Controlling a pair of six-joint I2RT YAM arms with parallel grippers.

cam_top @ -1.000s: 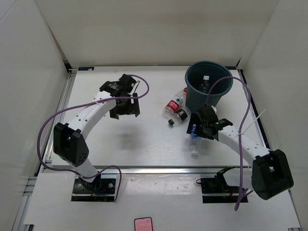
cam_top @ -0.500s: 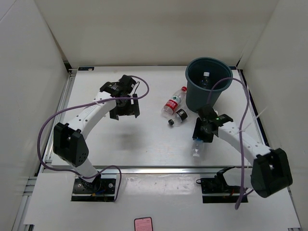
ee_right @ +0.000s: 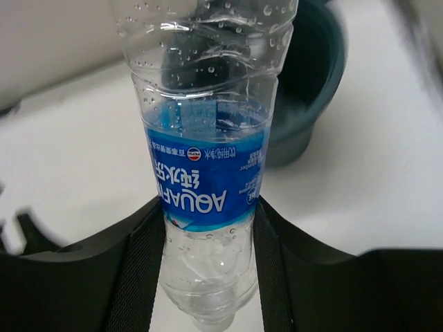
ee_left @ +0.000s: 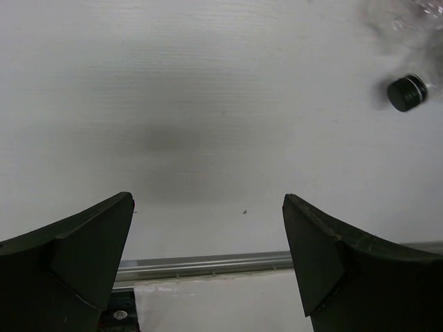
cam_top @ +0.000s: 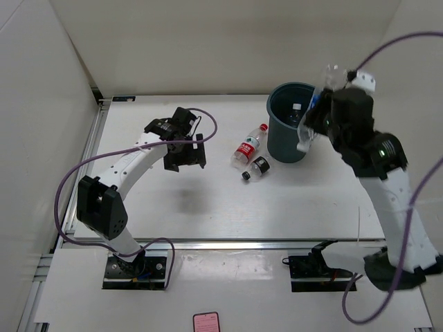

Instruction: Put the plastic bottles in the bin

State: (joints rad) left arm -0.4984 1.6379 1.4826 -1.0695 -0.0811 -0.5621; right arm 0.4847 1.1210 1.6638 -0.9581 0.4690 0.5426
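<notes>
The right gripper point(ee_right: 208, 238) is clamped on a clear plastic bottle with a blue label point(ee_right: 208, 173), its two black fingers point(ee_right: 142, 256) pressed against the label's lower half, water droplets showing inside the clear wall above. It hangs high over the white desk point(cam_top: 208, 207). The round dark teal plastic bin point(cam_top: 282, 144) lies just beyond and below this gripper, and one clear bottle with a white cap point(cam_top: 296, 111) is inside it. The left gripper point(ee_left: 208, 256) hovers over bare desk with its jaws spread wide and nothing between them. Off to its right, between it and the bin, lie a clear bottle with a red label point(cam_top: 248, 149) and, beside it, a clear bottle with a dark label and black cap point(cam_top: 259, 167).
</notes>
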